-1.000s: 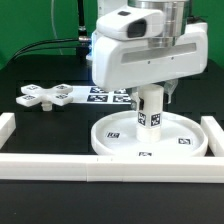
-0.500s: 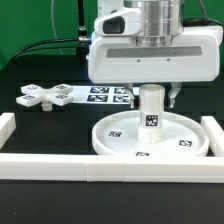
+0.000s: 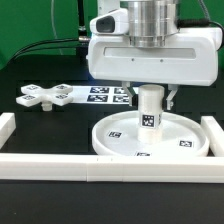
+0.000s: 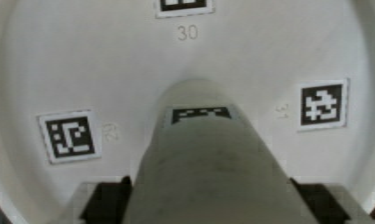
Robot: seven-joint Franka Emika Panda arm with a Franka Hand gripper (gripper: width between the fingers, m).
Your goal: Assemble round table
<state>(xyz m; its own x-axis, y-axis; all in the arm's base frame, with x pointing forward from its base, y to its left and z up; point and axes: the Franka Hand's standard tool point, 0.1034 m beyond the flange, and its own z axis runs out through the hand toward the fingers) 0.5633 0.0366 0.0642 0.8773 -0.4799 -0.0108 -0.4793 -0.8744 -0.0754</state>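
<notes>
The large rimmed round disc lies flat on the black table and fills the wrist view with its markers. The short cylindrical leg stands upright on the disc's middle; in the wrist view it runs up between the fingers. My gripper hangs straight above the disc, shut on the leg's upper end. Its dark fingers sit against both sides of the leg. The small cross-shaped foot piece lies on the table toward the exterior view's left.
The marker board lies behind the disc. White border rails run along the front, the exterior view's left and right. Cables hang at the back left.
The gripper's body has turned about its vertical axis and now faces the camera squarely. The leg stays upright on the disc; its marker has shifted slightly round.
</notes>
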